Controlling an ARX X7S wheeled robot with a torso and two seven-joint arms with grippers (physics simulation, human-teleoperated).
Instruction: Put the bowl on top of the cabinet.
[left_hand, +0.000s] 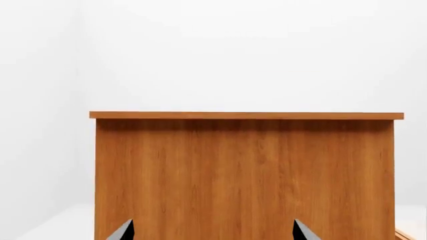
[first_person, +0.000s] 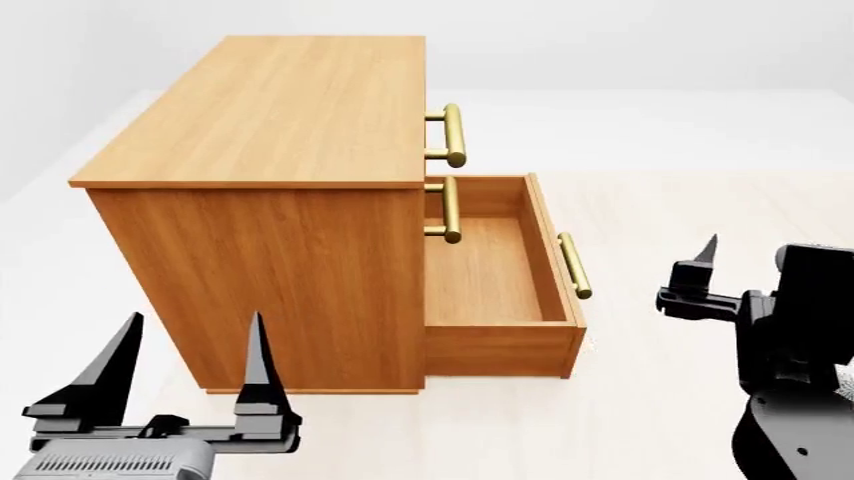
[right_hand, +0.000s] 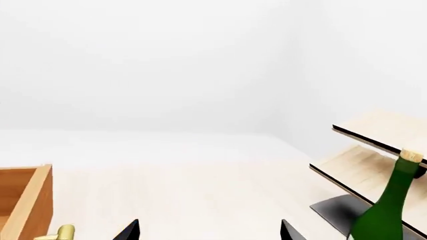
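Cabinet (first_person: 267, 130): orange-brown wood, flat bare top, brass bar handles; stands just ahead of the left claw (first_person: 187, 350).
Bottom drawer (first_person: 487, 270): pulled open.
Bowl: unseen.

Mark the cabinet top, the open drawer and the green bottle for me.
cabinet top (first_person: 274, 110): head view, middle of the flat wooden surface.
open drawer (first_person: 483, 268): head view, bare inside floor.
green bottle (right_hand: 383, 210): right wrist view, glass body below the neck.
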